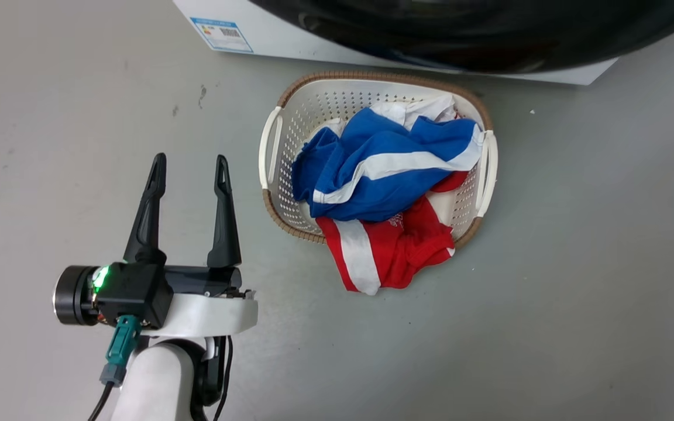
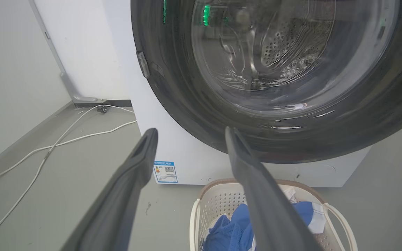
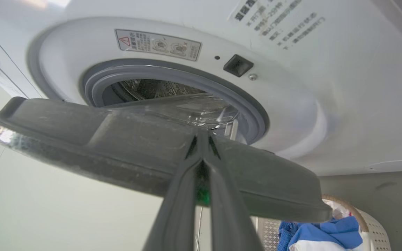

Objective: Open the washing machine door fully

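The washing machine (image 2: 187,150) is a white box, and its bottom edge (image 1: 290,41) runs along the top of the head view. The washing machine door (image 2: 194,104), glossy black around a clear glass bowl, stands swung out from the front. In the right wrist view I see the door's grey inner side (image 3: 82,139) edge-on, with the grey gasket (image 3: 173,75) and steel drum behind it. My right gripper (image 3: 202,139) is shut, its tips resting against that inner side. My left gripper (image 1: 189,169) hangs open over the floor, well short of the door, nothing between its fingers (image 2: 138,164).
A white laundry basket (image 1: 272,146) with blue, white and red clothes sits on the floor just in front of the machine, a red garment spilling over its near rim. White cables (image 2: 65,139) lie on the floor left of the machine. A wall stands behind.
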### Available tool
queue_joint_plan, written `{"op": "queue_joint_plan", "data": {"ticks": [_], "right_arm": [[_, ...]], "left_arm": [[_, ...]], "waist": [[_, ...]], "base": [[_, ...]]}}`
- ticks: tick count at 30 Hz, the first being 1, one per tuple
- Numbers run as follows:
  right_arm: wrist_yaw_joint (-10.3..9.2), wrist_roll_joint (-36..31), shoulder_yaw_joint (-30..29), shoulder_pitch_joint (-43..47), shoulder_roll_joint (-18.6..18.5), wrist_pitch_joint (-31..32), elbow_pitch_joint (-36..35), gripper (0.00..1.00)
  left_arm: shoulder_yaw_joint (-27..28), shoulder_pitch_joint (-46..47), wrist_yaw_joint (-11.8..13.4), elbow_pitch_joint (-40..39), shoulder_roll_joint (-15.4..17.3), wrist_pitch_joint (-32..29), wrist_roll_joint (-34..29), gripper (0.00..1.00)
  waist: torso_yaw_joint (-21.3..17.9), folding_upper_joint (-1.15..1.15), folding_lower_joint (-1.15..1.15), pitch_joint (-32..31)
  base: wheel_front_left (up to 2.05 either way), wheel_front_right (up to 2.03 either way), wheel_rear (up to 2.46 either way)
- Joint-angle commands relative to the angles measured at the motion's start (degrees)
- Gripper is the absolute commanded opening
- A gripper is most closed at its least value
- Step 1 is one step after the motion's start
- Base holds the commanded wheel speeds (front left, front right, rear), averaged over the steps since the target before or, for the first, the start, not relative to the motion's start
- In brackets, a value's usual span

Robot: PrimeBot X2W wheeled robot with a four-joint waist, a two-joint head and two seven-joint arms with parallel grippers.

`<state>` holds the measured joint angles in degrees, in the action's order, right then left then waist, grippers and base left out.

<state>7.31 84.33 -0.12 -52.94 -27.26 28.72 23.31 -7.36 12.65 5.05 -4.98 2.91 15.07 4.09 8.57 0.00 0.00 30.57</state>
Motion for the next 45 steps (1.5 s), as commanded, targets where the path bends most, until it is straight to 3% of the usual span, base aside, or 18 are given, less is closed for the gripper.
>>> {"op": "queue_joint_plan", "data": {"ticks": [1,23,30,45], "right_arm": [[0.32,0.5,2.1,1.8,2.5,1.3,-1.3,0.0],[0.32,1.0,7.0,31.0,7.8,-2.6,-25.8,0.0],[0.25,0.9,8.4,38.2,8.7,-5.5,-30.2,0.0],[0.25,0.5,19.3,47.4,12.5,-8.0,-34.5,0.0]], "left_arm": [[0.2,-0.7,-0.1,0.1,0.0,0.2,-0.4,1.0],[2.7,-5.2,-1.3,-0.2,0.0,0.2,-1.4,1.0],[3.0,-6.0,-1.2,-0.1,0.0,0.2,-1.4,1.0],[3.2,-7.6,-1.4,0.4,0.0,0.1,-1.7,1.0]], "waist": [[-0.5,0.0,0.0,-0.7],[-3.3,0.0,0.0,-8.4],[-3.2,0.0,0.0,-10.1],[-2.8,0.0,0.0,-13.2]], "base": [[0.0,0.0,0.0],[0.0,0.0,0.0],[0.0,0.0,0.0],[0.0,0.0,0.0]]}}
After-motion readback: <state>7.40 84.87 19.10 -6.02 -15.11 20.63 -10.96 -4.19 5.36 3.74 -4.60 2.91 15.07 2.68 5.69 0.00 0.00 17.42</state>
